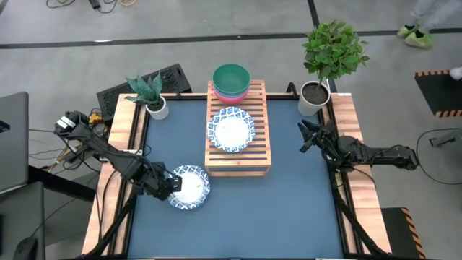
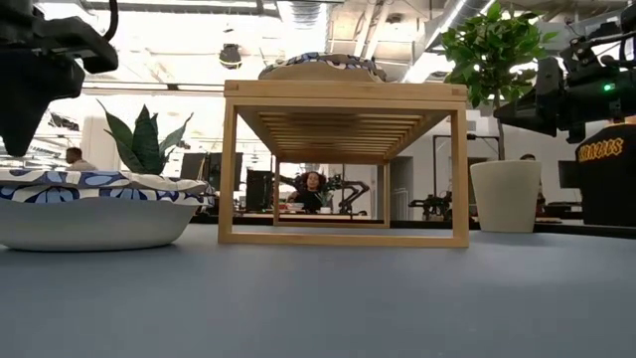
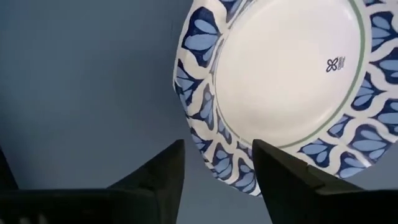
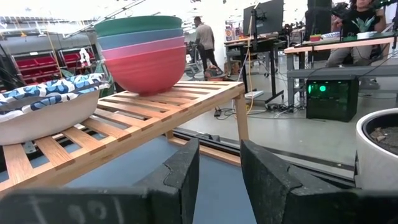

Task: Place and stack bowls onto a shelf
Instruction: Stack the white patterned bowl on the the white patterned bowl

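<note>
1. Nearest: left gripper (image 3: 214, 171), fingers parted, above rim of patterned bowl (image 1: 189, 187) on the table, left of shelf (image 1: 238, 155).
2. Close squarely on rim, lift level.
3. Stack onto shelf's patterned bowl (image 1: 232, 130).
4. Right gripper (image 1: 310, 137) waits open.

Low view: patterned bowl on the blue tabletop (image 2: 84, 214) cut off by the picture's left edge. Patterned bowl on the shelf (image 2: 321, 68) shows only as a rim above the shelf (image 2: 343, 94) top; stacked bowls at the shelf's far edge hidden behind it.

Left wrist view: tabletop bowl (image 3: 292, 87) runs past the top and right edges.

Right wrist view: pot (image 4: 379, 155) cut off at right; shelf bowl (image 4: 43, 109) cut off at left.
</note>
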